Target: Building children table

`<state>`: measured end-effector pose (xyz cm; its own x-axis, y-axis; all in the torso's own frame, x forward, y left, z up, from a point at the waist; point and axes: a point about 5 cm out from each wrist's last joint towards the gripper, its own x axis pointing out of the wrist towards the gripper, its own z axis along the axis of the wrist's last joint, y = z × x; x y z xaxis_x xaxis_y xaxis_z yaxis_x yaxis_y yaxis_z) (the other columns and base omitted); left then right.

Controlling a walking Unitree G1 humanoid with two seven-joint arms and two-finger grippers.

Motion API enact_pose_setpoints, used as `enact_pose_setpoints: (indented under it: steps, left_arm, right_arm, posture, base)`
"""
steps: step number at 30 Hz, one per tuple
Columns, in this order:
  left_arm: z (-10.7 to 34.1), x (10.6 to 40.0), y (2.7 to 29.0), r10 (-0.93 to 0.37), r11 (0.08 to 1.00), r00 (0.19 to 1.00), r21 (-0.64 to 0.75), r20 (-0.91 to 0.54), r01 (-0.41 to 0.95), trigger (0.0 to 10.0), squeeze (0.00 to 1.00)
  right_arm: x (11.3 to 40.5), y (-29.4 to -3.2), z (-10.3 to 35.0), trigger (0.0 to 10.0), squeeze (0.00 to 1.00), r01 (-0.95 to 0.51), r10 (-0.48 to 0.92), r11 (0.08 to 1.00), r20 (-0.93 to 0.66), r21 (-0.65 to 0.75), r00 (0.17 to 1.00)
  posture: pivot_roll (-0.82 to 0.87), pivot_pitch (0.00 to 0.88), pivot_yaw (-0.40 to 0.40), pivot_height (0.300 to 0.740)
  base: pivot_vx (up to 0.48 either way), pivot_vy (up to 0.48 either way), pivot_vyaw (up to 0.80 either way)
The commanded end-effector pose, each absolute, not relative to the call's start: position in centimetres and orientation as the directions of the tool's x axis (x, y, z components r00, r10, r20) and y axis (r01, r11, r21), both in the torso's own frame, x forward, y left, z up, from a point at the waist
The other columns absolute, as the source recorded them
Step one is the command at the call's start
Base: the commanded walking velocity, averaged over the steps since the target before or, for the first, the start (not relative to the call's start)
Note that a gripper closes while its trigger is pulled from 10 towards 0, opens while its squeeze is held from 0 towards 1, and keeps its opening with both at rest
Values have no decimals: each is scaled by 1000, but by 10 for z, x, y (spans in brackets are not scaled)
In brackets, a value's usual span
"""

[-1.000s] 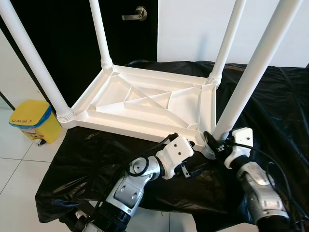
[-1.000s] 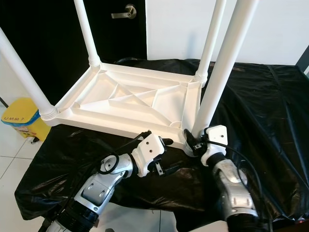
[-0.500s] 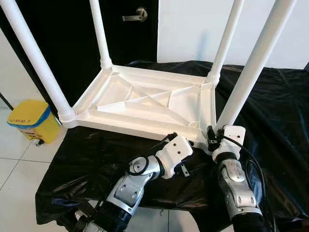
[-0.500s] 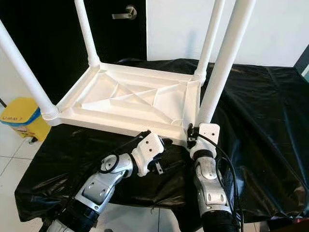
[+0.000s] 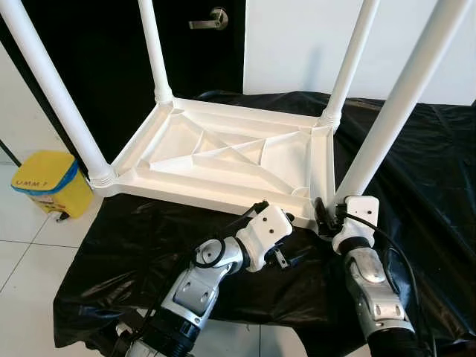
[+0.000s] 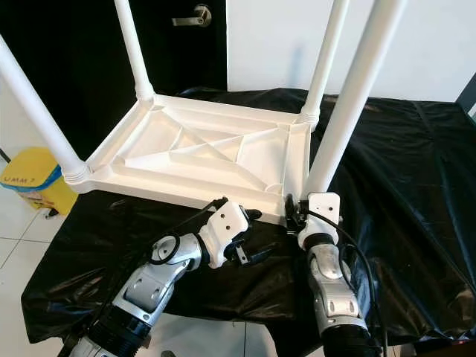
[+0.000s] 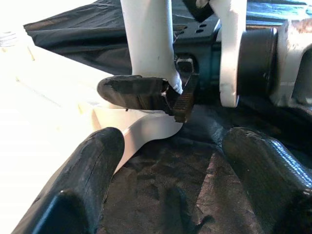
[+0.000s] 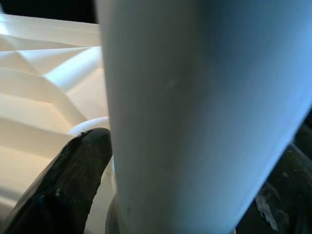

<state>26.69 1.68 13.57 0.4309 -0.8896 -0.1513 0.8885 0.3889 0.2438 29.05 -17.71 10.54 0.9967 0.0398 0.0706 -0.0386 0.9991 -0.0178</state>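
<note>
White moulded plastic is what I see most of: the children's table lies upside down on my work surface, which is draped in crinkled, glossy black sheeting, and its underside shows a lattice of raised ribs and triangular pockets. Four smooth round legs rise from its corners, each with a ringed collar at the socket. My right pincer sits at the base of the near right leg; in the right wrist view the pale tube stands between the two black fingers, one pressed against its side, so I read it as clamped on that leg just above the collar. My left pincer hovers low over the black sheeting just beside the table's near edge, its two rounded, matte black fingers spread apart with nothing between them, looking across at the right pincer's ridged fingertips on the leg. A yellow bin with a blue band stands on the pale tiled floor to my left, and a dark door with a metal lever handle is behind the table. Compared with a second ago, the right forearm has swung in from the outside and now stands more upright under the leg, and the left wrist has edged slightly toward the table.
</note>
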Motion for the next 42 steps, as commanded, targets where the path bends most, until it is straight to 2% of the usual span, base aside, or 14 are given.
enact_pose_setpoints:
  steps: [1,2,4,9,10,12,13,14,24,25,26,27,41,42]
  left_arm:
    - [136,270,19,-862,443,488,261,-141,858,10000,0]
    - [135,270,20,-861,442,488,263,-142,858,10000,0]
    - [135,270,20,-861,442,488,263,-142,858,10000,0]
    - [134,270,21,-864,433,481,268,-150,861,10000,0]
    - [133,270,21,-865,431,479,269,-151,861,10000,0]
    - [133,270,20,-865,430,479,270,-151,862,10000,0]
    - [133,271,20,-865,428,479,278,-152,860,10000,0]
    - [132,271,20,-862,423,481,295,-160,857,10000,0]
    - [132,271,18,-865,414,475,304,-161,858,10000,0]
    - [132,271,17,-866,413,474,305,-160,858,10000,0]
    - [132,271,17,-866,413,474,306,-160,858,10000,0]
    - [132,271,17,-867,412,473,306,-159,858,10000,0]
    - [133,270,14,-871,407,467,308,-153,860,10000,0]
    - [133,270,14,-870,409,468,306,-153,860,10000,0]
  right_arm:
    - [286,-189,107,10000,1000,-141,141,990,77,-8,987]
    - [285,-193,109,10000,1000,-210,210,978,79,-13,974]
    - [285,-193,109,10000,1000,-210,210,978,79,-13,974]
    - [288,-202,113,10000,1000,-363,368,929,54,-75,928]
    - [290,-203,114,10000,784,-384,389,919,48,-86,920]
    - [291,-203,114,10000,784,-394,399,914,45,-93,916]
    - [292,-203,114,10000,63,-409,414,907,41,-99,909]
    - [295,-203,113,10000,0,-428,434,897,31,-111,901]
    - [309,-199,109,10000,0,-505,509,851,-11,-144,861]
    - [310,-198,108,7882,0,-509,512,849,-17,-146,859]
    - [311,-198,107,7882,0,-511,514,847,-21,-147,858]
    - [311,-197,105,0,0,-510,513,847,-25,-147,858]
    - [312,-198,92,0,0,-476,474,870,-43,-127,879]
    - [312,-199,90,10000,0,-468,466,875,-47,-125,884]
  posture:
    - [-116,19,-29,740]
    - [-118,18,-27,740]
    - [-118,18,-27,740]
    - [-123,8,-20,740]
    - [-120,10,-20,740]
    - [-119,9,-20,740]
    - [-115,5,-18,740]
    - [-113,3,-19,740]
    - [-108,0,-19,740]
    - [-106,0,-20,740]
    - [-106,0,-20,740]
    - [-106,0,-19,740]
    - [-107,5,-21,740]
    - [-108,10,-20,740]
  base:
    - [0,0,0]
    - [0,0,0]
    - [0,0,0]
    - [0,0,0]
    - [0,0,0]
    - [0,0,0]
    - [0,0,0]
    - [0,0,0]
    - [0,0,0]
    - [0,0,0]
    - [0,0,0]
    - [0,0,0]
    - [0,0,0]
    - [0,0,0]
